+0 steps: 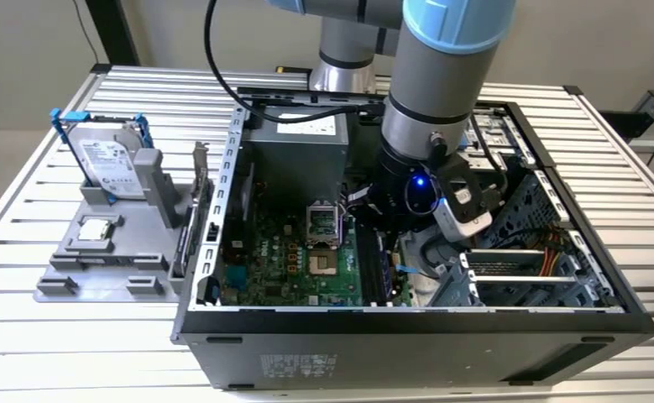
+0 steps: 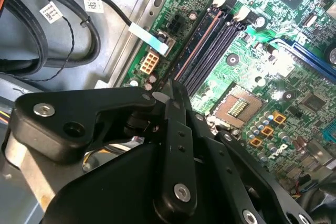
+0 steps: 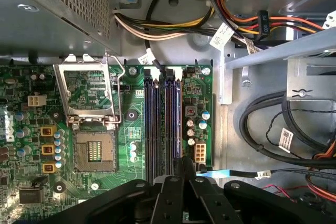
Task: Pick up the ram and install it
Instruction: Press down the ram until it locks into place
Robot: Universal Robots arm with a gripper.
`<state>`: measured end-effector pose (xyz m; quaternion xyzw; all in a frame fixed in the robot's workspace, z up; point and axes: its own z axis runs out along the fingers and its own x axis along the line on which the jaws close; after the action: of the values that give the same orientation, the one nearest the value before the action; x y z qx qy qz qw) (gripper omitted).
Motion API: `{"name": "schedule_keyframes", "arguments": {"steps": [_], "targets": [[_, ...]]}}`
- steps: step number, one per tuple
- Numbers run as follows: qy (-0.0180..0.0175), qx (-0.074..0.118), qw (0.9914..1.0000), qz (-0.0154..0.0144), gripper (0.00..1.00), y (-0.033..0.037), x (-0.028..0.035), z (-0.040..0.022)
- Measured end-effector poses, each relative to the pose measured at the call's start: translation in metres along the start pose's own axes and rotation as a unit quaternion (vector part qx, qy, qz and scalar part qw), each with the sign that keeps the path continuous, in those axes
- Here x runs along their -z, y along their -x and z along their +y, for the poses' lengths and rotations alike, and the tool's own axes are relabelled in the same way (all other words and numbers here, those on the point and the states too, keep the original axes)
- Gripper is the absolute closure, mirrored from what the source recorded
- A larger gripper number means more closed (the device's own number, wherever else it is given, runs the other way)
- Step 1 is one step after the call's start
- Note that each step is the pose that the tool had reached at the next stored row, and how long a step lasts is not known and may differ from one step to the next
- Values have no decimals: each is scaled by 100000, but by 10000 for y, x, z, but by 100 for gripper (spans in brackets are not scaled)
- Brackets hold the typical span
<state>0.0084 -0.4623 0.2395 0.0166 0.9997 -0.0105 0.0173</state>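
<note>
A grey robot arm (image 1: pixel 427 109) reaches down into an open computer case (image 1: pixel 416 323) on a slatted table (image 1: pixel 35 369). In the exterior view the black gripper shows below the wrist. Both wrist views show the gripper (image 3: pixel 184 163) with its fingers (image 2: pixel 178 129) drawn narrow. They pinch a thin dark stick seen edge-on, the ram (image 2: pixel 167 88), just above the black memory slots (image 3: pixel 163 119), beside the empty processor socket (image 3: pixel 94 150). In the exterior view, a hard drive (image 1: pixel 108 164) stands on a grey holder (image 1: pixel 102 260) at 9 o'clock from the case.
</note>
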Motion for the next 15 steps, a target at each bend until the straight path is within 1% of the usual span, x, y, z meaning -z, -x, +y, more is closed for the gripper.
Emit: {"name": "schedule_keyframes", "arguments": {"steps": [13, 15], "targets": [[1, 6, 100000, 0, 100, 0, 5, 0], [19, 548, 99998, -10, 100, 0, 6, 0]]}}
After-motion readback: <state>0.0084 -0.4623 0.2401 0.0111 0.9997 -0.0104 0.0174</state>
